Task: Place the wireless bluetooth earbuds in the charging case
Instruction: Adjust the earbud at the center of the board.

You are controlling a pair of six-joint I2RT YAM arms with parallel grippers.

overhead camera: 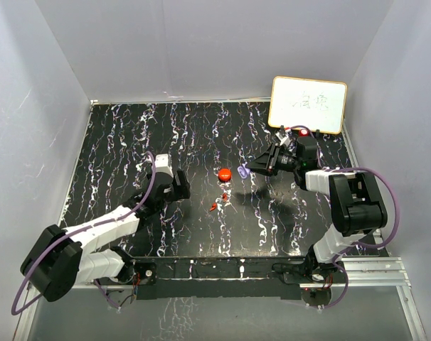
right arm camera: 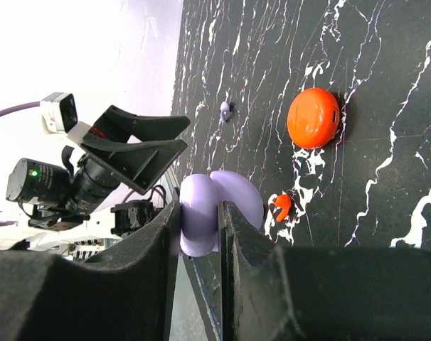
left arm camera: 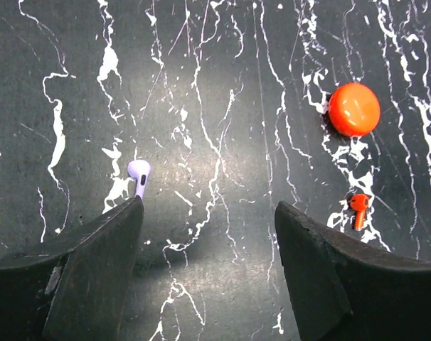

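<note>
My right gripper [overhead camera: 248,169] [right arm camera: 200,211] is shut on the purple charging case [right arm camera: 201,206], which is hinged open, with its lid [right arm camera: 242,195] showing behind the fingers; it hangs well above the table [overhead camera: 242,171]. The round red case [overhead camera: 225,173] [left arm camera: 353,109] [right arm camera: 313,118] lies shut on the table beside it. Two tiny red earbuds [overhead camera: 214,207] [overhead camera: 224,197] lie just in front of it; one shows in both wrist views [left arm camera: 358,208] [right arm camera: 281,206]. A lavender earbud [left arm camera: 138,174] [right arm camera: 225,110] lies at the tip of my left finger. My left gripper [overhead camera: 181,186] [left arm camera: 208,213] is open and empty, low over the table.
The table top [overhead camera: 130,142] is black with white marbling. A small whiteboard [overhead camera: 308,104] leans at the back right, behind my right arm. Grey walls enclose the left, back and right sides.
</note>
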